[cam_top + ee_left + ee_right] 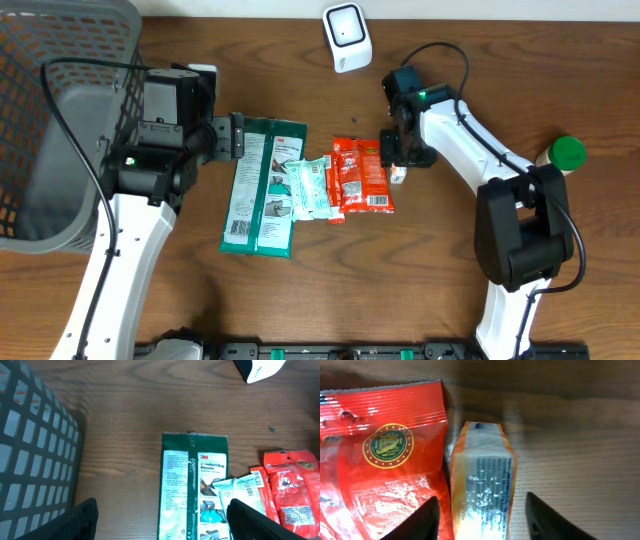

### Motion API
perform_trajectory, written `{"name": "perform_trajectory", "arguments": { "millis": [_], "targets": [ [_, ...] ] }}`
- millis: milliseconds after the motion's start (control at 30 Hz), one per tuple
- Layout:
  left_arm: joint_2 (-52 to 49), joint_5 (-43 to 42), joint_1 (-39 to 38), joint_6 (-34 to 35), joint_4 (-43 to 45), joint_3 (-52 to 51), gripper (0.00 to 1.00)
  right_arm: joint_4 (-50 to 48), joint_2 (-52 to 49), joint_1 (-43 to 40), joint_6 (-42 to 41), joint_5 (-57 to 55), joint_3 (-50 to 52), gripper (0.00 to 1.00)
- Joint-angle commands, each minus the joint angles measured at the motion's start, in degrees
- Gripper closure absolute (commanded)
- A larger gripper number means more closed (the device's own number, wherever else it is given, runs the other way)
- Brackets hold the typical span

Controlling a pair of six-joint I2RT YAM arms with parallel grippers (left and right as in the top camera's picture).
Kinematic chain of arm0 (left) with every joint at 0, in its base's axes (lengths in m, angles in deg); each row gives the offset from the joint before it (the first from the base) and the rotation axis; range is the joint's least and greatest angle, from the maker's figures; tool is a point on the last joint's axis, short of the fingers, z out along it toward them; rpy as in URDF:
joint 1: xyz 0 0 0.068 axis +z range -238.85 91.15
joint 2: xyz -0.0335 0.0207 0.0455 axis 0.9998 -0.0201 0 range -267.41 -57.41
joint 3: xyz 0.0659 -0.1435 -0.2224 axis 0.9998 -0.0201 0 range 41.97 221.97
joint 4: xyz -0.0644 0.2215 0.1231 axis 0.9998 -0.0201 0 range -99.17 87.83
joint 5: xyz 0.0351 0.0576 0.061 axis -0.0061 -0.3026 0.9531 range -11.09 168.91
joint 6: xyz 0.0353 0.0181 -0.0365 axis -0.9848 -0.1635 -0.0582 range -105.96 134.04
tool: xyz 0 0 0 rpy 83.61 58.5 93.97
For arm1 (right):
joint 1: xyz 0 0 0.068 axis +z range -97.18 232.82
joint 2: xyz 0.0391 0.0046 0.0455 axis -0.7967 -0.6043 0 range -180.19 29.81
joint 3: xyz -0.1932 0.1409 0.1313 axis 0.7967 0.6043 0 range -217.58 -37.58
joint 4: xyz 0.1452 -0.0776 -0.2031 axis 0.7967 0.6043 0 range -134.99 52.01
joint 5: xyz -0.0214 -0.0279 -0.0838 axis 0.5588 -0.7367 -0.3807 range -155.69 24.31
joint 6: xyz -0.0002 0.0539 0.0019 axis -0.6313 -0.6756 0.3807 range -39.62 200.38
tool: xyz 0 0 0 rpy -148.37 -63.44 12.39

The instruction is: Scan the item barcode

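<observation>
A small orange-and-white packet [482, 485] with fine print on its foil face lies on the wood beside a red snack pouch [375, 460]. My right gripper [482, 520] is open and straddles this packet, with a gap showing at each finger. In the overhead view the right gripper [398, 155] hovers just right of the red pouches [360, 175], with the packet [398, 175] peeking out below it. The white scanner [347, 37] stands at the back of the table. My left gripper [160, 525] is open and empty above the green glove pack [192, 485].
A dark mesh basket [60, 120] fills the far left. The green glove pack [262, 187], a white-and-teal packet [310, 187] and the red pouches lie in a row mid-table. A green-capped bottle [566, 152] stands at the right edge.
</observation>
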Motion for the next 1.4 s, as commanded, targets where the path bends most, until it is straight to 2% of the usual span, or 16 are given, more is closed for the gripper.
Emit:
{"name": "perform_trajectory", "arguments": {
  "millis": [0, 133, 233, 400, 567, 867, 1200, 1367],
  "targets": [
    [-0.2, 0.3, 0.0, 0.3, -0.1, 0.1, 0.18, 0.1, -0.4, 0.1, -0.6, -0.4, 0.5, 0.57],
    [-0.2, 0.3, 0.0, 0.3, -0.1, 0.1, 0.18, 0.4, -0.4, 0.1, -0.6, -0.4, 0.5, 0.61],
    [-0.2, 0.3, 0.0, 0.3, -0.1, 0.1, 0.18, 0.3, -0.4, 0.1, -0.6, -0.4, 0.5, 0.71],
    [-0.2, 0.3, 0.0, 0.3, -0.1, 0.1, 0.18, 0.1, -0.4, 0.1, -0.6, -0.5, 0.5, 0.71],
    [-0.2, 0.3, 0.0, 0.3, -0.1, 0.1, 0.17, 0.1, -0.4, 0.1, -0.6, -0.4, 0.5, 0.57],
    [-0.2, 0.3, 0.0, 0.3, -0.1, 0.1, 0.18, 1.4, -0.4, 0.1, -0.6, -0.4, 0.6, 0.57],
    [-0.2, 0.3, 0.0, 0.3, -0.1, 0.1, 0.18, -1.7, -0.2, 0.1, 0.3, -0.5, 2.5, 0.63],
    [-0.2, 0.3, 0.0, 0.3, -0.1, 0.1, 0.18, -1.7, 0.0, 0.0, 0.3, -0.7, 2.1, 0.61]
  ]
}}
